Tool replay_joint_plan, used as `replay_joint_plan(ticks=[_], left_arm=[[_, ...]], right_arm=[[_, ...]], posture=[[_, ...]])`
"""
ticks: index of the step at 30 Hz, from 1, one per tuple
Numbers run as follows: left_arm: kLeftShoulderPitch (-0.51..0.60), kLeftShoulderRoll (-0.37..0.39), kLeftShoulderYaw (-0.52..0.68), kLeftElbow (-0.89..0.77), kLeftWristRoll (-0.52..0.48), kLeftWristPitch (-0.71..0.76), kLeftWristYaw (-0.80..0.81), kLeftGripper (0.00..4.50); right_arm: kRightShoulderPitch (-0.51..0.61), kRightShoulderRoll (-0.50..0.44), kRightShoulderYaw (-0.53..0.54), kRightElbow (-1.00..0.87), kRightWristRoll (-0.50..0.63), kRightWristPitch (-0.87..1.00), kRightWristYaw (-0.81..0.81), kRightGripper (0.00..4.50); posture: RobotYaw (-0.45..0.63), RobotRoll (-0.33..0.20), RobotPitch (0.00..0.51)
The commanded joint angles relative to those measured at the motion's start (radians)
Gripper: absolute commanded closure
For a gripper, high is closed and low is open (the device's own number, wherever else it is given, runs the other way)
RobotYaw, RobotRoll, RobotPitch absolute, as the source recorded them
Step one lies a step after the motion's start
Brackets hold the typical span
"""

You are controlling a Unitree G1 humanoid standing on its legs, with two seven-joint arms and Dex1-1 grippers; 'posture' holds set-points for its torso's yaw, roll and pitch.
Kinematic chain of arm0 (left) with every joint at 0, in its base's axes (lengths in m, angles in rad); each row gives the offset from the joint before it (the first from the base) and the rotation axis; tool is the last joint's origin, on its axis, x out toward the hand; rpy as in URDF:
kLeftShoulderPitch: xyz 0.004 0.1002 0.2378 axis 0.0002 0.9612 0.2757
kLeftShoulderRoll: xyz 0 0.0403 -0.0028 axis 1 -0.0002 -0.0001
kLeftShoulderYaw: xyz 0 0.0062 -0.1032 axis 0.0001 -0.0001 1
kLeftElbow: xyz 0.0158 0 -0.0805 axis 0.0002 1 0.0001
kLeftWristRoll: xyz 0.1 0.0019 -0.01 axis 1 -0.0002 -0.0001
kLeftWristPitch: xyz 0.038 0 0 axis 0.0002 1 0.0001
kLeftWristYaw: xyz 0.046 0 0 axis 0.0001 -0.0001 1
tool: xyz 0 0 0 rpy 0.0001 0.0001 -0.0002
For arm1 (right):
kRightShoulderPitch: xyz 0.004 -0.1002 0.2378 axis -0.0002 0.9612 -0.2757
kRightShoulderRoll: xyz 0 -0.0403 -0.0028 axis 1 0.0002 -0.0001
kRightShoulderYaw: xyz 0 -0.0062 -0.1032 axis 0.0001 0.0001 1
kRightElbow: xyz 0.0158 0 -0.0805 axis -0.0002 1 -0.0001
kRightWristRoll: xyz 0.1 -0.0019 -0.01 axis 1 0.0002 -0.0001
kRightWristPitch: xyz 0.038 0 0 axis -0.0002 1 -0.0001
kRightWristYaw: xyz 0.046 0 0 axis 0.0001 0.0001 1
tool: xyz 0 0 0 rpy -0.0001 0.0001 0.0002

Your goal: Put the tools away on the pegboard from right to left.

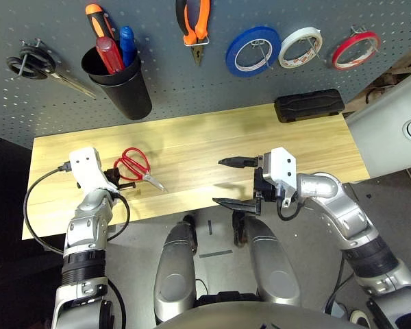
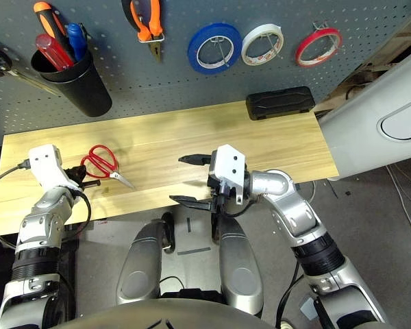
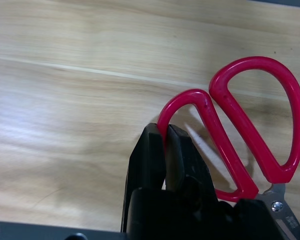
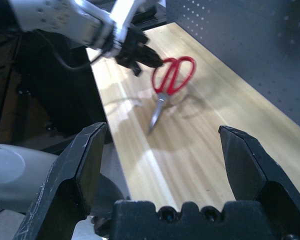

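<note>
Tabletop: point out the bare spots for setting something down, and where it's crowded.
Bare wood spans the table between the red-handled scissors and the black case, behind the open right claw. The right end in front of the case is free too. The left end is crowded: the left claw is shut on a scissors handle.

Red-handled scissors (image 1: 133, 164) held above pale wood-grain table (image 1: 315, 147), dark grey pegboard (image 1: 157, 75) dotted with holes, red tape ring (image 1: 355, 49), white roll (image 1: 301, 46), blue roll (image 1: 253, 51), orange-and-black pliers (image 1: 193, 20), black cup (image 1: 121, 83)
</note>
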Motion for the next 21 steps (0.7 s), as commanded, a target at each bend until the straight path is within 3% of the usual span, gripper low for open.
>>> replay_joint_plan(ticks=[1, 7, 14, 21], left_arm=[[0.077, 0.004, 0.051, -0.109, -0.019, 0.047, -0.002, 4.48], [0.136, 0.012, 0.142, -0.237, -0.041, 0.052, -0.002, 4.48], [0.089, 0.060, 0.227, -0.295, -0.081, 0.037, -0.023, 4.48], [0.030, 0.086, 0.263, -0.306, -0.114, -0.034, -0.053, 4.48]], right_arm=[[0.009, -0.013, -0.022, 0.033, 0.017, -0.024, 0.022, 0.00], [-0.020, -0.021, -0.067, 0.096, 0.025, -0.056, 0.030, 0.00], [-0.076, -0.019, -0.094, 0.183, 0.021, -0.103, 0.053, 0.00], [-0.124, -0.009, -0.129, 0.234, 0.067, -0.150, 0.094, 0.00]], posture=[[0.06, 0.000, 0.265], [0.08, 0.000, 0.215], [0.12, 0.000, 0.146], [0.14, 0.000, 0.114]])
